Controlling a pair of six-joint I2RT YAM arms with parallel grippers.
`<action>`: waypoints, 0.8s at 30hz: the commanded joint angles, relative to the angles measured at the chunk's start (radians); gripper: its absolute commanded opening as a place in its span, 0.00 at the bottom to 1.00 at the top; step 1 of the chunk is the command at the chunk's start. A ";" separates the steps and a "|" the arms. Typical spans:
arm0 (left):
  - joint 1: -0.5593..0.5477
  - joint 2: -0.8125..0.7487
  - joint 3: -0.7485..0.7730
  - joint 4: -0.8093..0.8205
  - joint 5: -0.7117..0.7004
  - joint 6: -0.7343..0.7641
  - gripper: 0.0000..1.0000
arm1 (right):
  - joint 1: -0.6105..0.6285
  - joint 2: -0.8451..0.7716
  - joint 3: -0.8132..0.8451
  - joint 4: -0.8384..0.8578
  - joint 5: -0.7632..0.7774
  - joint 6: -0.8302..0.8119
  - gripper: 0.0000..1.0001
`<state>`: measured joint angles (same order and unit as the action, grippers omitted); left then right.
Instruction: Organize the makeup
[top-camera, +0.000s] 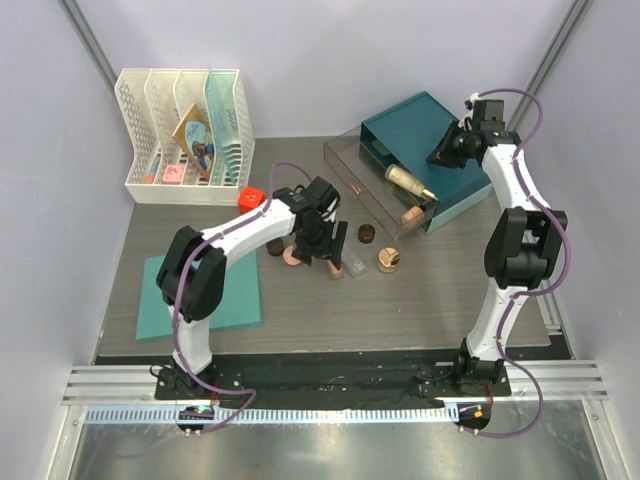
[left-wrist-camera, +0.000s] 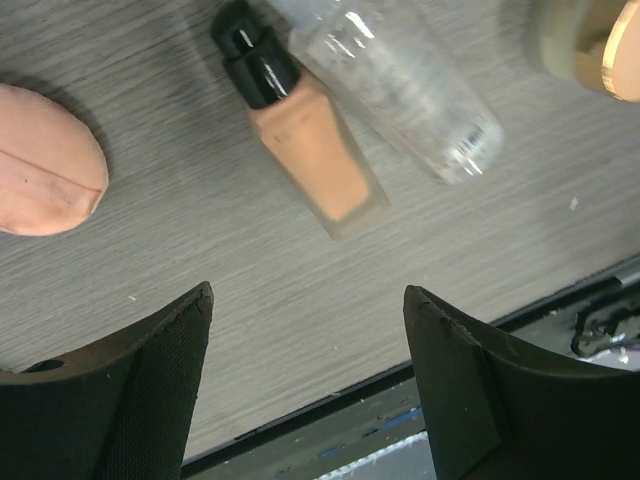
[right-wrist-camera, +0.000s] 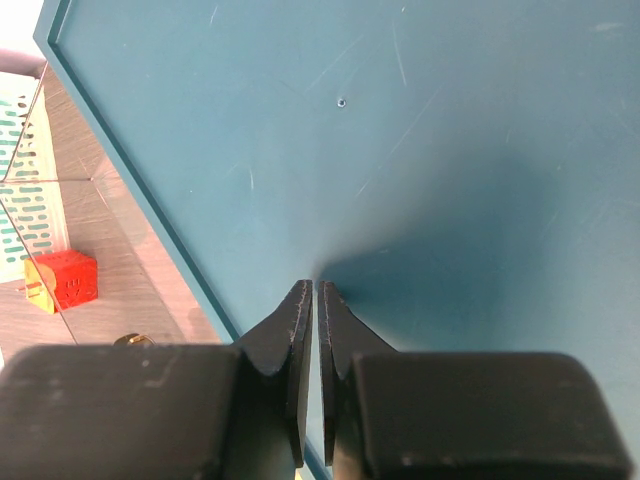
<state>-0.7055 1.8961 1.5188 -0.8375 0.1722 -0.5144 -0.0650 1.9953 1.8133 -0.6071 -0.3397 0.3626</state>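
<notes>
**Clerk:** Well, item one, the loose makeup. Where does it lie?

**Onlooker:** Mid-worktop, a little toward the near edge. A foundation bottle (left-wrist-camera: 300, 130) with a black cap lies on its side, with a clear bottle (left-wrist-camera: 400, 85) right alongside it. Around them are a pink round compact (top-camera: 292, 256), two dark brown jars (top-camera: 366, 235) (top-camera: 274, 245) and a gold-lidded jar (top-camera: 388, 260).

**Clerk:** Item two, anything already sorted?

**Onlooker:** A beige tube (top-camera: 408, 181) and a peach stick (top-camera: 411, 213) lie in the clear tray (top-camera: 350, 170), toward the far right corner. That looks like the place meant for the rest.

**Clerk:** Item three, the tools.

**Onlooker:** The left gripper (left-wrist-camera: 308, 295) hangs over the cluster with its jaws spread wide and nothing between them. Both bottles lie just ahead of its fingertips. I take it to be lining up on one. The right gripper (right-wrist-camera: 315, 290) has its fingers pressed together and empty, with the tip at the lid of the teal box (top-camera: 415, 120). I cannot tell whether it touches the lid. Sitting there, it leaves the middle free for the other arm.

**Clerk:** Item four, surroundings and obstructions.

**Onlooker:** There is a white rack (top-camera: 150, 110) at the far left corner, a red cube (top-camera: 250, 197) before it, and a teal mat (top-camera: 235, 300) near the left edge. None of these blocks the way. The trouble is the crowding: the bottles lie so close that closing on one may roll the other. From above, the left arm also hides part of the pile.
</notes>
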 joint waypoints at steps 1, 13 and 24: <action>-0.002 0.043 0.007 0.026 -0.010 -0.059 0.77 | 0.017 0.071 -0.085 -0.247 0.030 -0.030 0.13; -0.002 0.175 0.078 0.090 0.016 -0.119 0.74 | 0.017 0.069 -0.103 -0.244 0.024 -0.030 0.13; 0.000 0.216 0.081 0.072 -0.048 -0.145 0.64 | 0.017 0.072 -0.101 -0.244 0.024 -0.031 0.13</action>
<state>-0.7071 2.0876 1.5879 -0.7677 0.1940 -0.6518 -0.0669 1.9873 1.7950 -0.5877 -0.3450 0.3626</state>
